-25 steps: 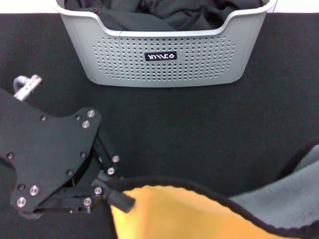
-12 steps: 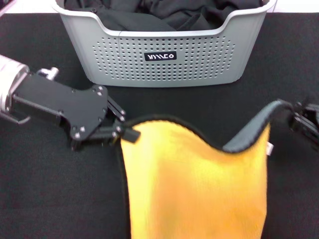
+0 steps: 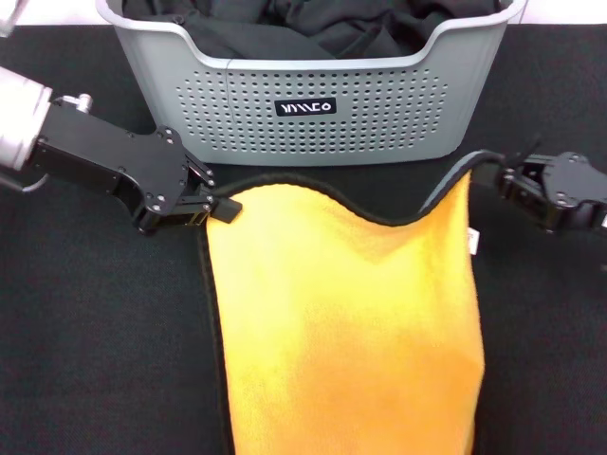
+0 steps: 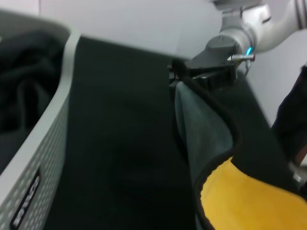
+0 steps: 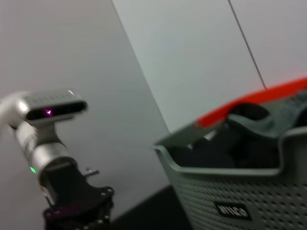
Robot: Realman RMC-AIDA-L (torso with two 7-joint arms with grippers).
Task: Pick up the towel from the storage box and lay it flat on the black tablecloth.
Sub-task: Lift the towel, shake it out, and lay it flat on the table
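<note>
- The towel (image 3: 346,322) is seen in the lower centre of the head view, yellow-orange side up, stretched between the two grippers and running off the bottom edge of the frame.
- The left gripper (image 3: 220,208) is located at the left centre of the head view and is clamped on the towel's upper left corner.
- The right gripper (image 3: 509,180) is located at the right edge of the head view, clenched on the towel's upper right corner, where the black edging and grey reverse are turned up.
- In the left wrist view, the grey reverse of the towel (image 4: 206,129) is seen rising to the right gripper (image 4: 184,76) in the upper centre.
- The storage box (image 3: 313,109) is placed at the top centre of the head view, just beyond the towel's upper edge, and is filled with black garments (image 3: 313,24).
- The black tablecloth (image 3: 104,322) is spread beneath the box and towel across the whole frame.
</note>
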